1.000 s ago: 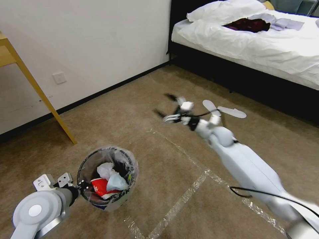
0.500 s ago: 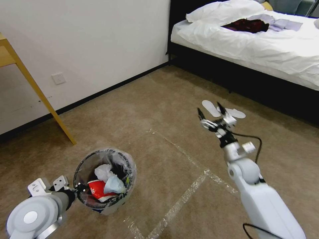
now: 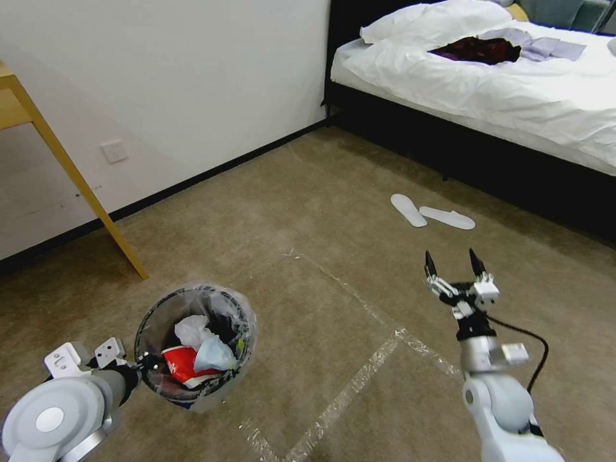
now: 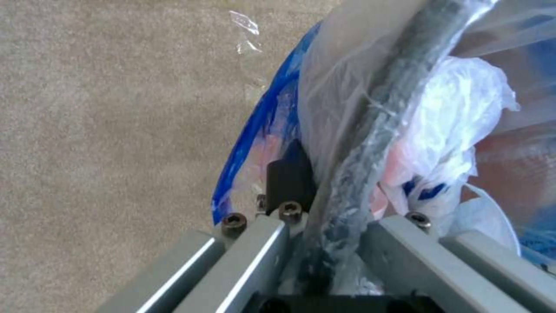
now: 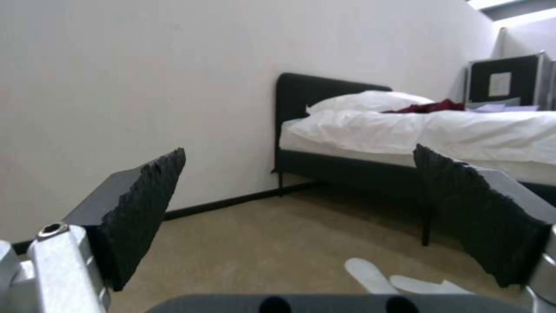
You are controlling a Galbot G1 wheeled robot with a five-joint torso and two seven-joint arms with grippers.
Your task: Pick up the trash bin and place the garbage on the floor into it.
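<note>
The left end effector [image 3: 146, 367] is clamped on the near rim of the trash bin [image 3: 192, 350], one black finger outside the clear liner and the rim pinched between the metal fingers, as the left wrist view shows [image 4: 324, 217]. The bin sits low at the robot's left, over the floor [image 3: 308, 269], close to a strip of shiny tape [image 3: 359, 385] that crosses the carpet; whether its base touches the carpet cannot be told. Inside the bin lies the garbage [image 3: 196, 350]: crumpled white tissue, a red-and-white cup and a pale plastic scrap. The right end effector [image 3: 454, 264] is held in the air at the robot's right, pointing forward, its two black serrated fingers [image 5: 145, 208] spread wide apart with nothing between them. Beyond it, a pair of white slippers [image 3: 431, 213] lies on the carpet just before the dark-framed bed [image 3: 487, 96], which carries white bedding and a dark red garment. A wooden leg of the table [image 3: 83, 186] slants down to the floor by the white wall, near a wall socket [image 3: 114, 151].
</note>
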